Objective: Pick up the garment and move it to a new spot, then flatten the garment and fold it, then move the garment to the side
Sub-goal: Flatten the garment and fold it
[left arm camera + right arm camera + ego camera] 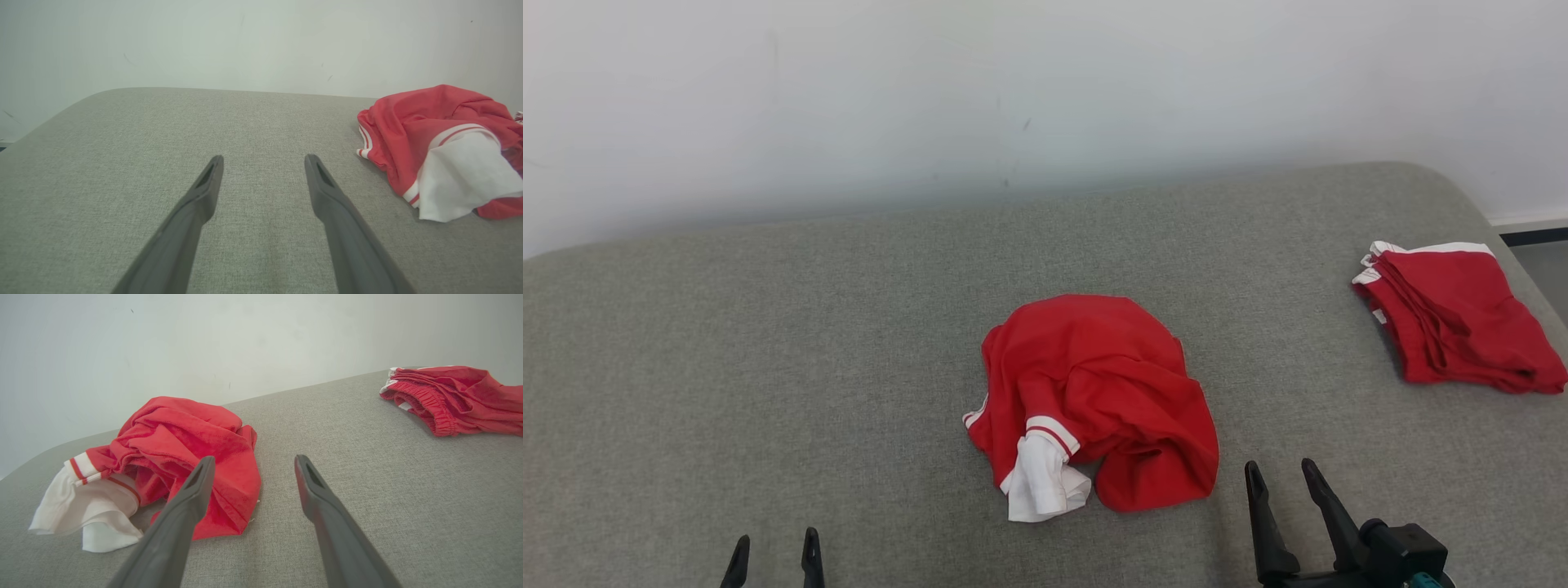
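Grey fabric-covered surface [768, 367] with rounded far corners, plain white wall [1013, 82] behind it. Nearest the camera, head view: left gripper [774, 537] at lower left, just the tips of its fingers showing, spread apart, nothing between them. Left wrist view confirms: left gripper [264, 157] wide open over bare grey fabric, holding nothing; garment [429, 118] off to its right, well apart from both fingers. Right gripper [1280, 467] at lower right, fingers also spread wide and empty, pointing up and slightly left, black wrist block [1409, 551] behind them. It sits just beside the near right edge of the garment [1094, 384], not touching it in head view. Right wrist view: right gripper [254, 458] open, its left finger crosses in front of the red cloth's near hem; contact there cannot be told. Garment: red, crumpled in a heap about mid-surface, slightly right of centre, white cloth part [1041, 482] with red-and-white striped trim spilling out at its near left side. Not flattened, not folded. Farther back, at the right edge of the surface: second red garment [1462, 318], folded flat-ish in layers, white trim at its far left corner, elastic waistband visible in right wrist view. Well apart from the heap, bare grey fabric between them. Wall beyond has a few faint scuff marks.
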`<state>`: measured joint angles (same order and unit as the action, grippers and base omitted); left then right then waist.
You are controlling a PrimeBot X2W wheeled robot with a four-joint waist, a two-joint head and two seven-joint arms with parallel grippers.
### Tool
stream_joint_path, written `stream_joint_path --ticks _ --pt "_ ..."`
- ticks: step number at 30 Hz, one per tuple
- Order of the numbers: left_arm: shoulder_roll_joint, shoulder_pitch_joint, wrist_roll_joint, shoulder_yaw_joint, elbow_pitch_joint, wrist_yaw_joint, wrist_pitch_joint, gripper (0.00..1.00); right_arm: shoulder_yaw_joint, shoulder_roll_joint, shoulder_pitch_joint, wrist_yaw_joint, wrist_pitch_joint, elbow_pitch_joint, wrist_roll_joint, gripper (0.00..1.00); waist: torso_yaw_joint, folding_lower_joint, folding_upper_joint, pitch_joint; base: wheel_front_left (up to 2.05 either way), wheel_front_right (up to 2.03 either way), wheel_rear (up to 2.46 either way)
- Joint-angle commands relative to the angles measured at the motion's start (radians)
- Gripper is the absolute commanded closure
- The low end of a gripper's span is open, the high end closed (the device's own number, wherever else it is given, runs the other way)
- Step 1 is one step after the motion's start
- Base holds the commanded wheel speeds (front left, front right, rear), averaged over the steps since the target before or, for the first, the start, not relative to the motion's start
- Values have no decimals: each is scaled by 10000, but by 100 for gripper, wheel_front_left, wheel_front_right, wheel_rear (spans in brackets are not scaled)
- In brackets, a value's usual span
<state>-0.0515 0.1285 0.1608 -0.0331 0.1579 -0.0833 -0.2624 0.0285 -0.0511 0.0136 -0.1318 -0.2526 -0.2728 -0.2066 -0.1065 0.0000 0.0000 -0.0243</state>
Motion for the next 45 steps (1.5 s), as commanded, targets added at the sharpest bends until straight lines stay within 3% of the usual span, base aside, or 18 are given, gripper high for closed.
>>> stream_joint_path --ticks 1,10,18,24,28,32,44,45 --pt "20 -88 42 2 26 3 -32 0 21 20 -104 25 -57 -28 -81 0 -13 0 0 -7 0 0 0" --pt "19 -256 315 102 200 -36 -33 0 9 22 -126 25 -75 43 -98 0 -14 0 0 -144 0 0 0" --pt "10 -1443 678 623 1219 -218 18 0 180 20 -214 25 -92 35 -146 0 -118 0 0 -302 0 0 0" --pt "-34 -3227 1239 1150 2604 -392 1630 0 304 19 -362 25 -113 -16 -232 0 -688 0 0 -512 0 0 0" --pt "-25 -4098 1619 1155 3479 -21 3172 0 376 22 -356 25 -113 -53 -310 0 -1197 0 0 -647 0 0 0" --pt "-7 -4570 1849 1222 3841 206 4074 0 379 22 -403 25 -127 -81 -387 0 -1724 0 0 -773 0 0 0" --pt "-114 -4786 1539 1655 4452 824 5052 0 379 23 -401 26 -135 5 -487 0 -2339 0 0 -792 0 0 0" --pt "-109 -4804 1526 1711 4498 844 5076 7 393 23 -412 26 -136 5 -493 0 -2333 0 0 -781 0 0 0"
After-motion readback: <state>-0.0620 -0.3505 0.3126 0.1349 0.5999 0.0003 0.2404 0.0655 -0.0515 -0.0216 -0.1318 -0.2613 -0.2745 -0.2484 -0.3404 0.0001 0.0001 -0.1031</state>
